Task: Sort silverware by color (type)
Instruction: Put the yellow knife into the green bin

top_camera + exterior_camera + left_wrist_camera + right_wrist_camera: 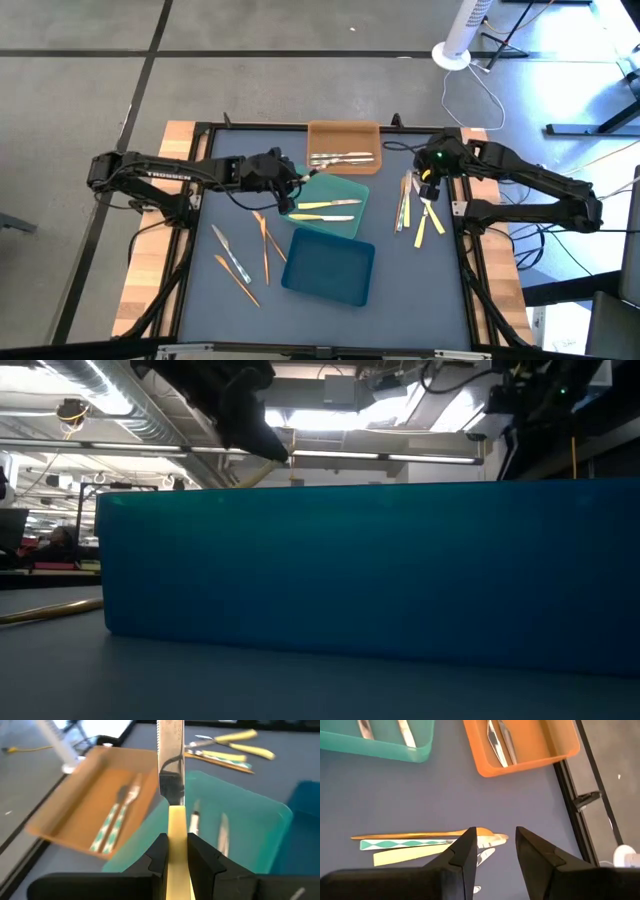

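My left gripper hovers at the left edge of the teal-green tray, shut on a knife with a pale yellow handle and a silver serrated blade. Two yellow-handled pieces lie in that tray. The orange tray behind it holds silver pieces with patterned handles. My right gripper stands open above a loose pile of silverware at the table's right, touching nothing. More loose pieces lie at the near left. My left gripper pinches the knife's pale yellow handle between its two fingers, just behind the blade. The fingers point across the knife, slanting down toward the table's right. The blade sticks out from between them, lifted clear above the teal-green tray's rim.
A dark blue tray sits in front of the teal-green one and fills the low view. An orange-tan piece lies left of it. Beneath my right gripper lie an orange-tan, a patterned and a pale yellow piece.
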